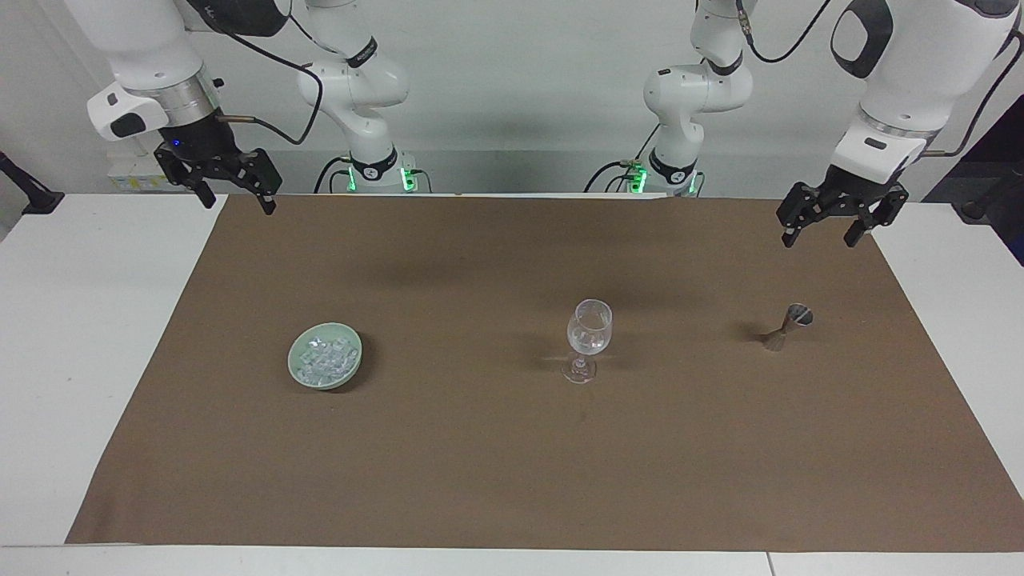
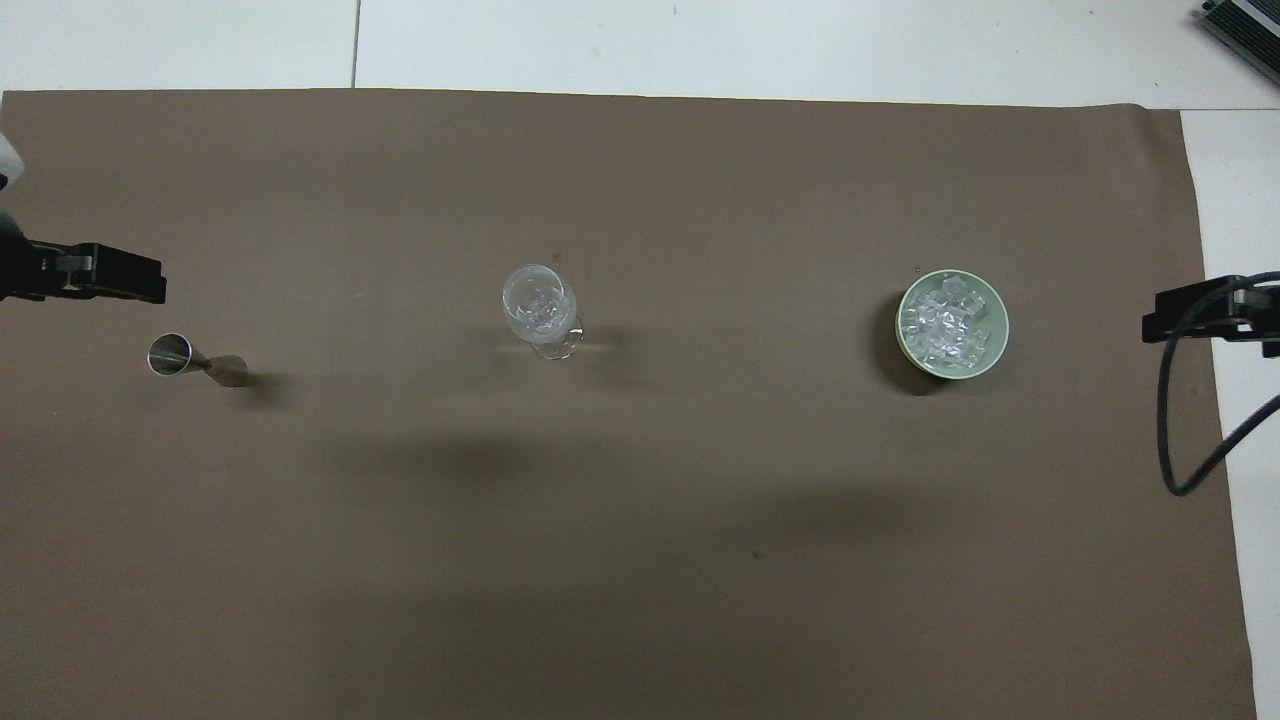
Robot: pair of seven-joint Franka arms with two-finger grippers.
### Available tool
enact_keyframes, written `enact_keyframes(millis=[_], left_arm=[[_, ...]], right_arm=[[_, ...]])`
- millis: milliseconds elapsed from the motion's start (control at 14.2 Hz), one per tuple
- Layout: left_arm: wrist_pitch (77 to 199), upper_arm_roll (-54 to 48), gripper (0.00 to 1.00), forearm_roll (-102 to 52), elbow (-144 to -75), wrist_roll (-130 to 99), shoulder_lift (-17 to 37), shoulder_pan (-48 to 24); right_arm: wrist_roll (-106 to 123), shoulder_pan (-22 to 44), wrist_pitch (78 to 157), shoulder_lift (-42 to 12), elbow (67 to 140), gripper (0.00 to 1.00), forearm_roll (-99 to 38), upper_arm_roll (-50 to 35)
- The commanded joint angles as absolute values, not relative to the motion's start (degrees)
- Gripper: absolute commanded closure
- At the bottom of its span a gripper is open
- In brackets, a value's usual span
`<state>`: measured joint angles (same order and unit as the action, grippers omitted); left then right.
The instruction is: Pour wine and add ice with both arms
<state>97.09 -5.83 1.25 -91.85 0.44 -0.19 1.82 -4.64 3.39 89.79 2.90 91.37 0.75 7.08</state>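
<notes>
Facing view: stemmed glass [image 1: 590, 339] stood upright near the middle of the brown mat [image 1: 512, 480], some ice cubes [image 1: 588, 342] already lying in its bowl. Toward the right arm's end, a pale green dish [image 1: 298, 370] heaped with more ice [image 1: 325, 360]. Toward the left arm's end, a small metal measuring cup [image 1: 787, 325], hourglass-shaped, standing upright on the mat. All three well apart, roughly in one row across the brown mat [image 1: 72, 320].

Left gripper [image 1: 822, 235] hung in the air over the mat's edge nearest the robots, jaws apart, holding nothing. Right gripper [image 1: 238, 199] hung over the mat's corner at its own end, jaws likewise apart and empty.

Overhead view: same row seen, dish [image 2: 995, 350], glass [image 2: 540, 305], measuring cup [image 2: 195, 360]; only the tips of the left gripper [image 2: 105, 277] and right gripper [image 2: 1195, 315] visible at the picture's edges.
</notes>
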Motion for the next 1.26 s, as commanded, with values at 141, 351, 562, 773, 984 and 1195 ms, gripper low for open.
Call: enact_keyframes(millis=[141,351,562,773,984,1195], left_arm=[[97.73,-5.54,0.0,2.72,-90.88,0.35,0.44,1.49],[97.73,-5.54,0.0,2.72,-90.88,0.35,0.44,1.49],[97.73,-5.54,0.0,2.72,-90.97,0.35,0.44,1.49],[97.91,-5.54,0.0,2.72,-90.97,0.35,0.44,1.49],[97.91,-5.54,0.0,2.72,-90.88,0.35,0.35,1.49],[97.91,-5.54,0.0,3.33,-90.88,0.26,0.44,1.41]], right_arm=[[-3.16,3.78,90.35,4.13,92.64,0.0,-0.7,7.12],[-3.16,3.69,90.26,4.13,92.64,0.0,-0.7,7.12],[-3.16,3.69,90.26,4.13,92.64,0.0,-0.7,7.12],[-3.16,3.78,90.26,4.13,92.64,0.0,-0.7,7.12],[-3.16,3.78,90.26,4.13,92.64,0.0,-0.7,7.12],[-3.16,3.78,90.26,4.13,92.64,0.0,-0.7,7.12]])
